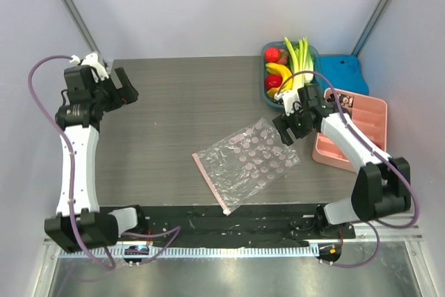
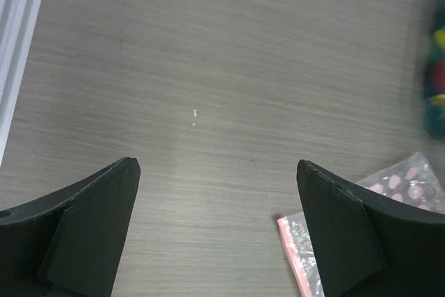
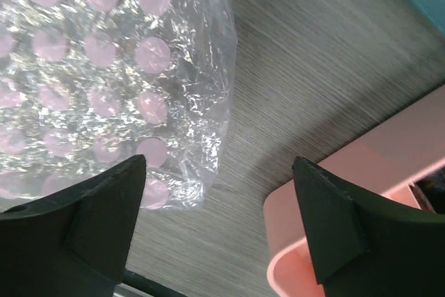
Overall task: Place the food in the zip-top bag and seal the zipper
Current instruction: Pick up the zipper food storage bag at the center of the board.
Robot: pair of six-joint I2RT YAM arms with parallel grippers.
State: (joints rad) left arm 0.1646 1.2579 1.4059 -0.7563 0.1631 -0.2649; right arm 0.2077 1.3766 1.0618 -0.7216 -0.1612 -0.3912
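Both arms are poised over the grey wood-grain desk (image 1: 174, 102), with nothing picked up yet. My left pincer (image 1: 129, 88) sits at the upper left of the overhead view, black fingers spread wide and empty. The right pincer (image 1: 286, 129), equally wide and empty, hovers right of centre, between the clear crinkly plastic bag with pale pink dots (image 1: 249, 160) and the flat pink tray (image 1: 372, 113). The bag lies flat at centre, its thin pink zipper strip (image 1: 211, 184) along the lower-left edge. The long white-green toy stalk (image 1: 300, 60) and small red round fruit (image 1: 272, 54) wait in the teal bowl (image 1: 314, 53) at the upper right, beside yellow bananas (image 1: 278, 71). I judge loading comes first. I would pinch one layer at the zipper with the left pincer to lift the mouth, while the right takes the stalk low on its stem, clear of the bananas.
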